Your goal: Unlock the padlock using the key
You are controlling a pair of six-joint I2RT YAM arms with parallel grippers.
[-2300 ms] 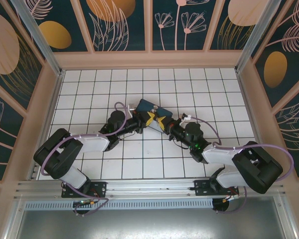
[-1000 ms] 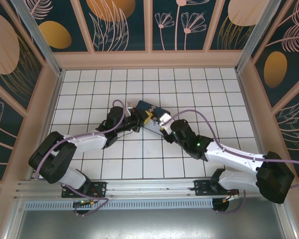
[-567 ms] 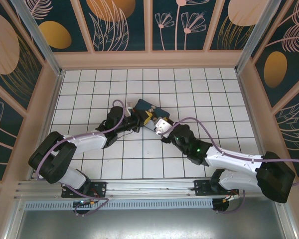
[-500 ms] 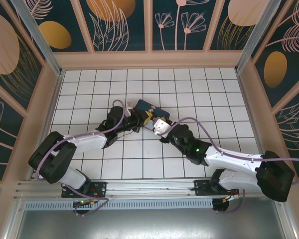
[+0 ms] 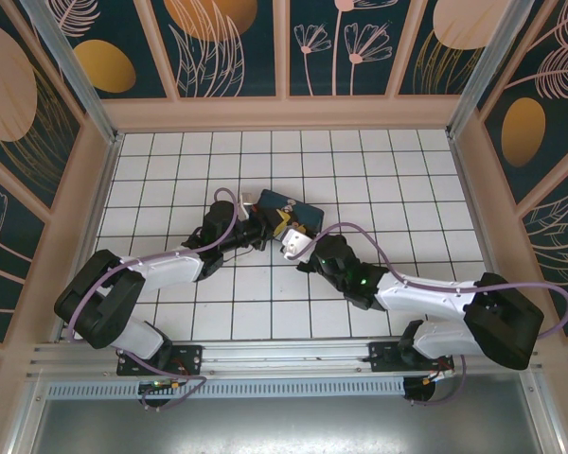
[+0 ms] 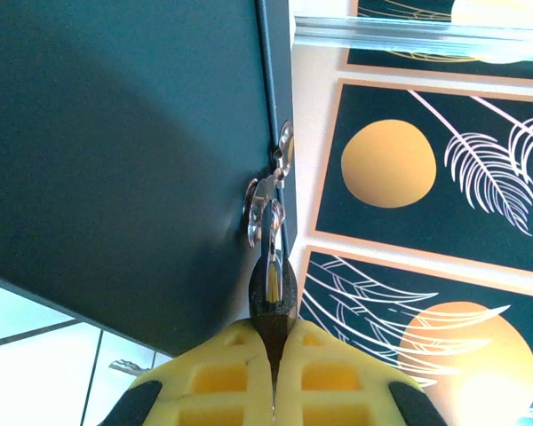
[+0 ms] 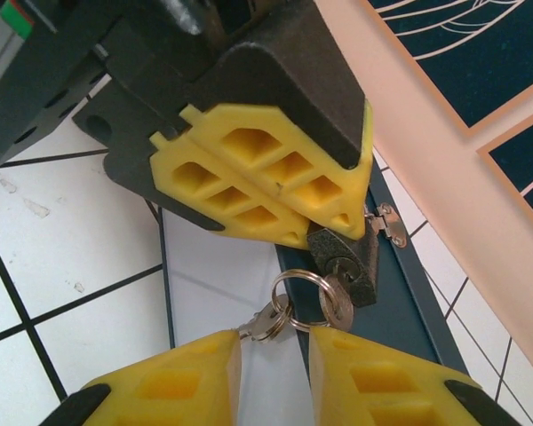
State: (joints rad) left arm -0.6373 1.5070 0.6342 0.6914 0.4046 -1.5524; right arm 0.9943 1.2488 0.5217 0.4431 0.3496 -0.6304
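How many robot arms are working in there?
2. The left arm stretches in from the near left corner, the right arm from the near right. Both meet at the blue box mid-floor.

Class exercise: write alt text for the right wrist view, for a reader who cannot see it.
The left gripper, jaws shut, pinches a small dark padlock at the edge of a blue box. Below, a key ring with small keys sits in the gap between the right gripper's open yellow fingers.
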